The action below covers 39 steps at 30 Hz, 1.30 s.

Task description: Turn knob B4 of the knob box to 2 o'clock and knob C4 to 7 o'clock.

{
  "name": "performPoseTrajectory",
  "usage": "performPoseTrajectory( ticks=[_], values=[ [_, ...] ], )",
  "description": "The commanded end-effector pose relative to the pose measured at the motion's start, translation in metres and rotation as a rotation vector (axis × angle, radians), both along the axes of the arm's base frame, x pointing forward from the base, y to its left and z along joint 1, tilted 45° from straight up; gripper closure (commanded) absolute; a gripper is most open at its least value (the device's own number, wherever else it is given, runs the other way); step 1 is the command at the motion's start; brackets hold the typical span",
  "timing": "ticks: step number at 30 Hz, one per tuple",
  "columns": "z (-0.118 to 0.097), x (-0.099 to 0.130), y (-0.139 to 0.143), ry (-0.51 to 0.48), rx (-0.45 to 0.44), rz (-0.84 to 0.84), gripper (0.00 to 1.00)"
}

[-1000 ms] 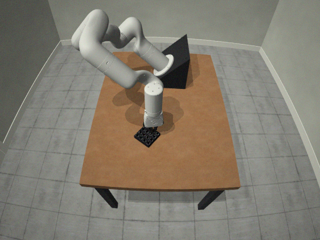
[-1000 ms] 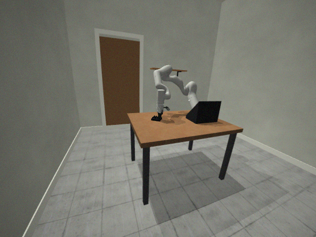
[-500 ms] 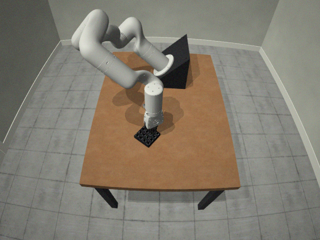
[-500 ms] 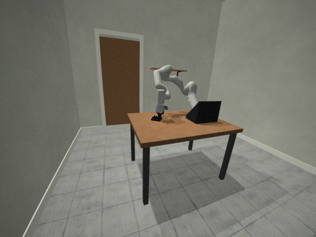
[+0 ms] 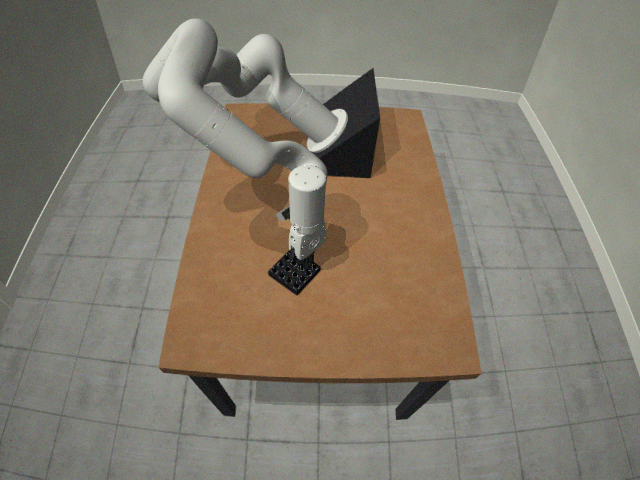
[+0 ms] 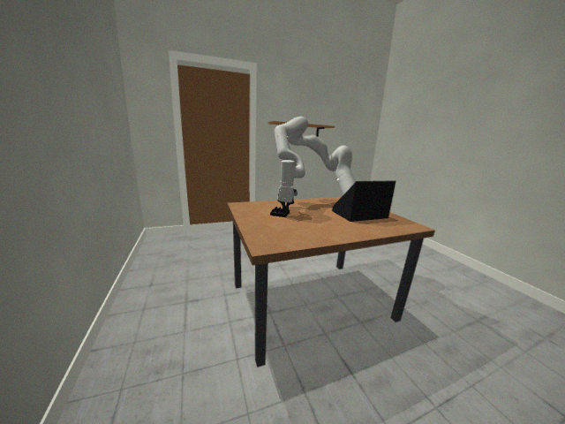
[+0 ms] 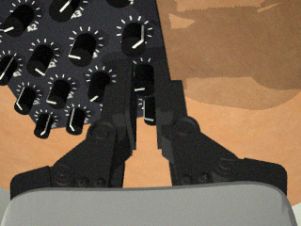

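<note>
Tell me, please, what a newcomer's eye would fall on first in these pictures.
Probably the white, jointed robot arm, arching from a black wedge-shaped stand over the orange-brown wooden table. Next, the small black box of round knobs, below the arm's lower end. In the wrist view, white lines stand out on its knobs.

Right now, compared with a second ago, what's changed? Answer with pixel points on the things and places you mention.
The end effector (image 5: 303,262) (image 6: 285,208) (image 7: 144,78) has turned counter-clockwise, seen from above. Its fingers are around C4 (image 7: 145,81); no earlier wrist view shows whether that grip is new. The box (image 5: 297,290) (image 6: 278,214) (image 7: 107,60) and the upper arm (image 5: 191,72) (image 6: 297,125) look unmoved.
</note>
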<state>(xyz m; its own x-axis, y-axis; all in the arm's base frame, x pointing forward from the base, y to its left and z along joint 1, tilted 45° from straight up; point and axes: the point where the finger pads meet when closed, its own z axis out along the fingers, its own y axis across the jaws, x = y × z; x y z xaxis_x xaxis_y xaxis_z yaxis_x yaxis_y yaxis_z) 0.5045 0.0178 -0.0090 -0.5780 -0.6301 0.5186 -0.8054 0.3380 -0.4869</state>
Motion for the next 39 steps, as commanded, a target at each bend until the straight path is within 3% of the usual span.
performPoseTrajectory(
  ticks=[1,17,39],
  values=[
    [0.0004,0.0006,0.0006,0.031,-0.005,0.029,0.92],
    [0.0004,0.0006,0.0006,0.115,-0.021,0.113,0.92],
    [0.0004,0.0006,0.0006,0.124,-0.022,0.122,0.92]
  ],
)
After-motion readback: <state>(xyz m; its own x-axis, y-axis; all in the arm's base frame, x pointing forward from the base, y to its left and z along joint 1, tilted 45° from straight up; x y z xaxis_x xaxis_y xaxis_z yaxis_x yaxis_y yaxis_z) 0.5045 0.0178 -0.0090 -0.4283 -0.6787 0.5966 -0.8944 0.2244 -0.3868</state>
